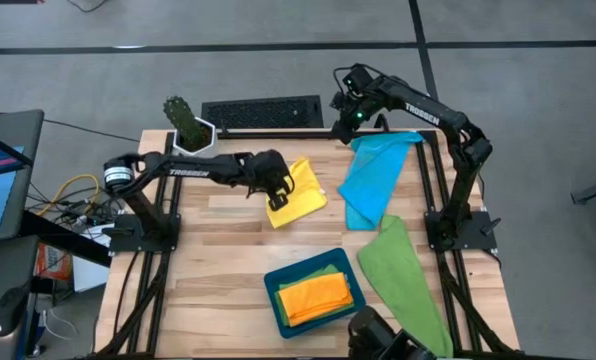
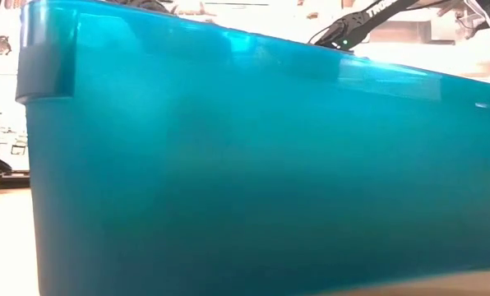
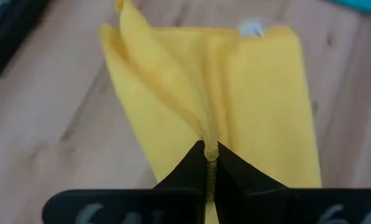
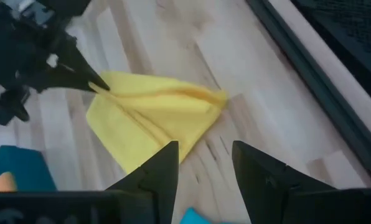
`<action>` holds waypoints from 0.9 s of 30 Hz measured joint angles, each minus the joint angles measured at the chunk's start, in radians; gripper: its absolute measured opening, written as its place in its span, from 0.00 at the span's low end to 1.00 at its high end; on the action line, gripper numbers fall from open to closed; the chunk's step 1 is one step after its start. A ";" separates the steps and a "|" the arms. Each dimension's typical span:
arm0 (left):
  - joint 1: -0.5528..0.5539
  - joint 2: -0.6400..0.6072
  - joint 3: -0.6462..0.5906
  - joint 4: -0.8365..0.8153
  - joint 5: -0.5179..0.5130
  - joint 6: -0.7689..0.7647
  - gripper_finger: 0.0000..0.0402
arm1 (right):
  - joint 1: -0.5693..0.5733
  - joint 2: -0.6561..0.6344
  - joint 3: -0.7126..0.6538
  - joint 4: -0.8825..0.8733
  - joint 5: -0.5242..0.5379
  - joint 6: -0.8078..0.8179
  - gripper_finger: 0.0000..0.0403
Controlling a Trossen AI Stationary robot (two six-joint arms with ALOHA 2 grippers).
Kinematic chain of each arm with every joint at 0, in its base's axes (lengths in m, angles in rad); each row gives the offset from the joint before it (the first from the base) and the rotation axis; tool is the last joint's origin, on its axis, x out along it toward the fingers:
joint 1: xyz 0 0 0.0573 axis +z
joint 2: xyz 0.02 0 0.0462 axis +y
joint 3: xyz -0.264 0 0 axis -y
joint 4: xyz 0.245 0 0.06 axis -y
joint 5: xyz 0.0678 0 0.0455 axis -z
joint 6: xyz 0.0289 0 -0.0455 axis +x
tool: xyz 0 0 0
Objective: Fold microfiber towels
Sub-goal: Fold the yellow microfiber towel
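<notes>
A yellow towel [image 1: 300, 196] lies folded on the wooden table [image 1: 218, 260] at its middle, and also shows in the right wrist view [image 4: 154, 118]. My left gripper [image 1: 278, 190] is shut on its left side. My right gripper [image 4: 204, 163] is open and empty, hovering over the table's far edge near the sky-blue towel [image 1: 373, 175], which lies spread at the far right. A green towel [image 1: 403, 270] lies at the near right. An orange towel [image 1: 316, 296] lies folded in the teal tray [image 1: 274, 290] on top of another green towel [image 1: 323, 268]. My left gripper pinches a gathered ridge of the yellow towel [image 3: 207, 138] between its two fingertips, several layers, at the towel's left side. The fingers come from the table's left, slanting down. The pinched part is raised in creases [image 4: 111, 89]; the rest of the towel lies on the table.
The teal tray's wall [image 2: 245, 164] fills the low view. A black keyboard [image 1: 263, 112] and a white pot with a green plant [image 1: 188, 128] stand at the table's far edge. Bare wood shows at the near left.
</notes>
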 joint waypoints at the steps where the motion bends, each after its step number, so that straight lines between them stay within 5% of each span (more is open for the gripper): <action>1: -0.016 0.000 0.000 -0.007 -0.007 0.007 0.00 | 0.000 0.000 0.000 0.000 -0.011 0.000 0.43; 17: -0.263 0.000 -0.001 -0.006 -0.096 -0.105 0.00 | 0.062 0.000 0.000 -0.004 -0.040 -0.008 0.43; 27: -0.292 0.002 -0.099 0.038 -0.166 -0.248 0.00 | 0.158 0.000 -0.069 0.042 -0.090 -0.009 0.43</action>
